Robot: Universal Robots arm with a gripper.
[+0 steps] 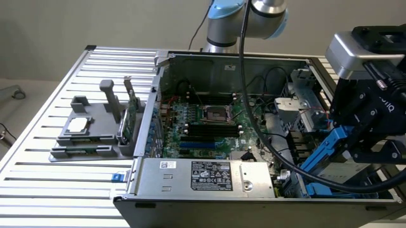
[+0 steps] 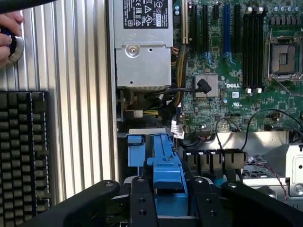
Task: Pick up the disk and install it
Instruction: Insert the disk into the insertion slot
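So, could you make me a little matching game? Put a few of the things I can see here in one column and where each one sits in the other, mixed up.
Things
1. disk
2. silver chip
3. green card
4. power supply

Places
A. lying flat on the grey tray
B. held in the gripper, at the exterior view's right
C. standing on edge between the tray and the case
D. inside the case, label facing up

Pairs: 1-B, 2-A, 3-C, 4-D
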